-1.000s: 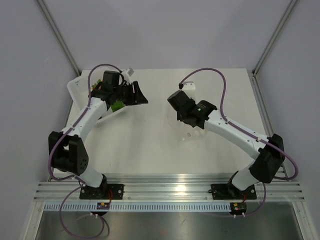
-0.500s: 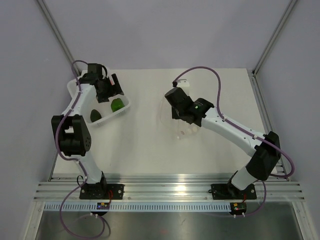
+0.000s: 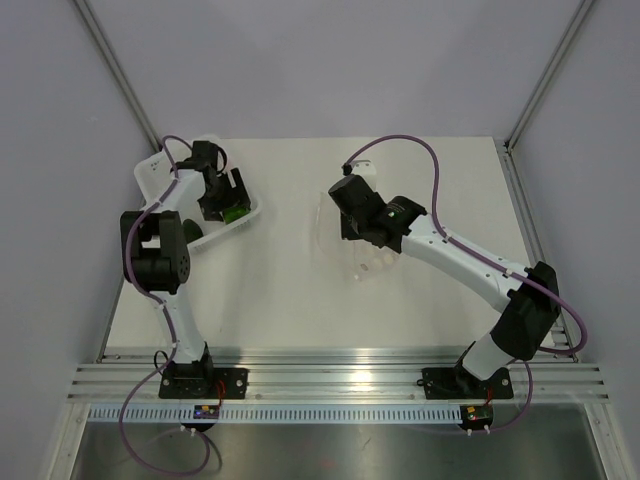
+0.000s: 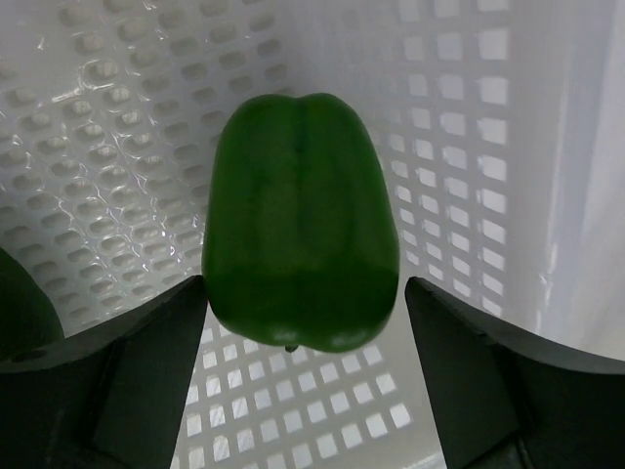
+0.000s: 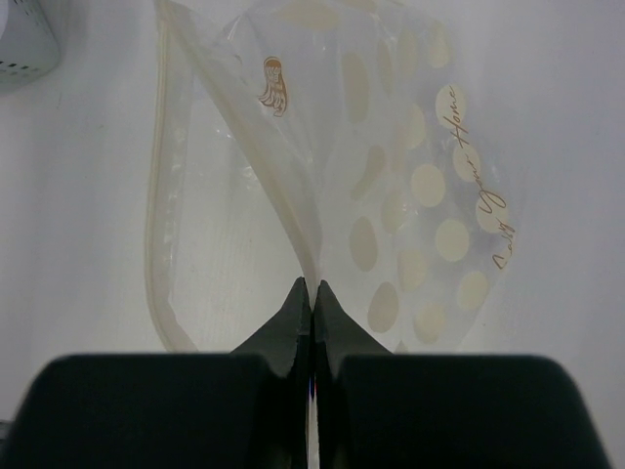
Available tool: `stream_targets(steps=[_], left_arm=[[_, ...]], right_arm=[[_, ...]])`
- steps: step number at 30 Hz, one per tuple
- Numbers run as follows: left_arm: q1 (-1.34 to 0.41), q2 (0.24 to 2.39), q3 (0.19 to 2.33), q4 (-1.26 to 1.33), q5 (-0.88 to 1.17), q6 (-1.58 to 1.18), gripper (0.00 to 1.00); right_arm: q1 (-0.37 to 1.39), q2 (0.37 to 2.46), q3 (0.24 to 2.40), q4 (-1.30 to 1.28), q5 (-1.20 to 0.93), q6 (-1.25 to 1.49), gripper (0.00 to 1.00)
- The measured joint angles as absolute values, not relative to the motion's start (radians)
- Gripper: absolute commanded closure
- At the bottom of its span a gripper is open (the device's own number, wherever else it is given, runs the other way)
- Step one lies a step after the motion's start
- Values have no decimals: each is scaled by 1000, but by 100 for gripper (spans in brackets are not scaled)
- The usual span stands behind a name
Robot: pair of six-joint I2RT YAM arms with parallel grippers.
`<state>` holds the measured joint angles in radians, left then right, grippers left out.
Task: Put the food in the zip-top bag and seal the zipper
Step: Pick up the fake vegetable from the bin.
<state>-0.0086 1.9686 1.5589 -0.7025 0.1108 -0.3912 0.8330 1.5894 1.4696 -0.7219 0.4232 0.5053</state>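
**Left claw** [image 3: 228, 203]: released. Its two fingers [image 4: 146, 362] are standing wide apart and reaching down into the white perforated tray [image 4: 469, 117].
- Green pepper [image 4: 301, 220]: lying on the tray floor directly between the fingertips and extending ahead of them. Each tip is sitting just beside one flank of the pepper. Whether they are touching it cannot be told.
- Second dark green piece [image 4: 18, 313]: showing only as a sliver off the claw's left finger, mostly cut off by the view's edge.

**Bench** [image 3: 300, 300]: white and carrying the tray. It is lying under both claws.

**Right claw** [image 5: 312, 293]: clenched, with its jaws meeting and pinching a thin edge of the zip-top bag [image 5: 430, 195].
- Bag: clear with pale round dots, spreading out ahead of the claw and to its right. It is hanging slack above the bench.
- Zipper [image 5: 154, 195]: the thicker rim strip is curving away ahead and to the claw's left, and the mouth is gaping there.
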Motion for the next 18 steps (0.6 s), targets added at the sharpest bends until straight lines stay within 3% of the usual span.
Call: stream_targets(steps=[4, 8, 9, 18], left_arm=[[-9, 2007, 1559, -691, 97, -395, 24], [-9, 2011, 1558, -672, 84, -407, 50], [-9, 2011, 1553, -660, 79, -410, 61], [-10, 1810, 1451, -651, 60, -406, 69]], right_arm=[[833, 1589, 1470, -722, 423, 511, 100], [833, 1589, 1469, -722, 423, 521, 100], [833, 1589, 1469, -722, 423, 522, 100], [833, 1595, 1471, -700, 381, 532, 100]])
